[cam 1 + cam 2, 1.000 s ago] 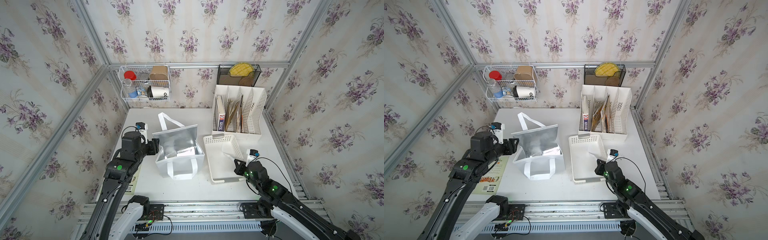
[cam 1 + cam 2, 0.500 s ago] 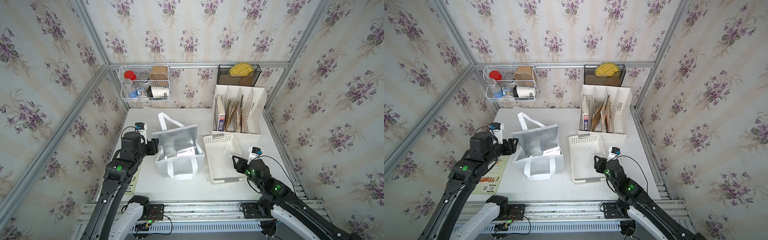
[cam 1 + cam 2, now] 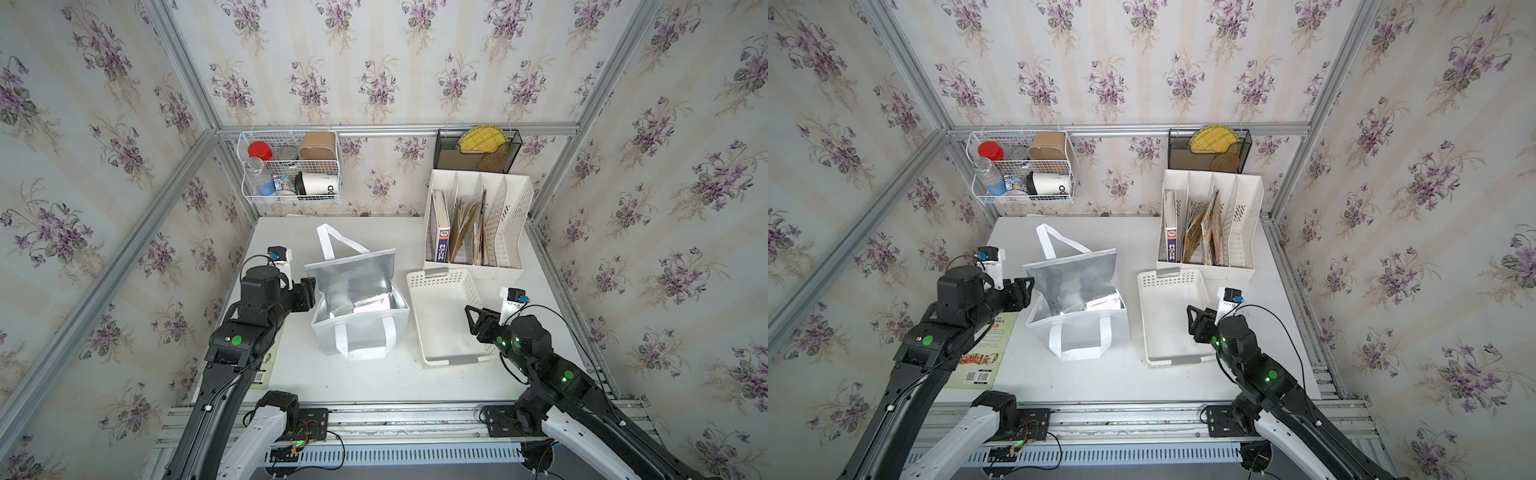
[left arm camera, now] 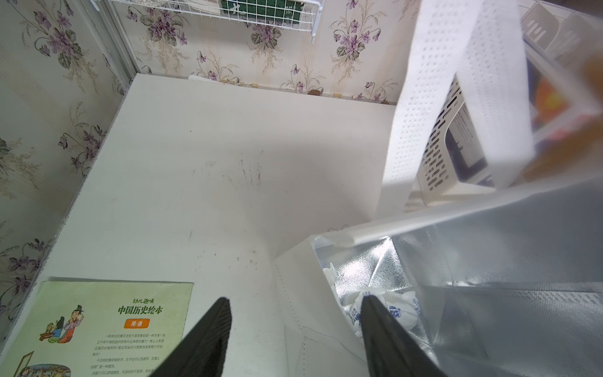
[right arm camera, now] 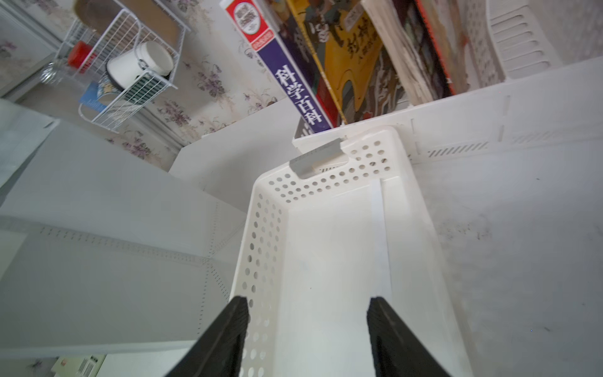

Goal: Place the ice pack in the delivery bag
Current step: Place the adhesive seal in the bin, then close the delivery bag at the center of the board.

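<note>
Silver foil lines the delivery bag (image 3: 357,286), which stands open on the table (image 3: 374,382) in both top views, though from up there I can't make out what lies inside. Only the left wrist view shows it: the ice pack (image 4: 401,310), white with blue print, crumpled on the bag's floor. That view also shows my left claw (image 4: 295,298) spread wide, one finger outside the bag's side wall and one over its inside, gripping nothing. The right wrist view has my right claw (image 5: 308,298) wide open and empty above the basket (image 5: 261,228). A second ago that claw was closed, with a pale shape at its tip. The bag and the left arm haven't shifted.
</note>
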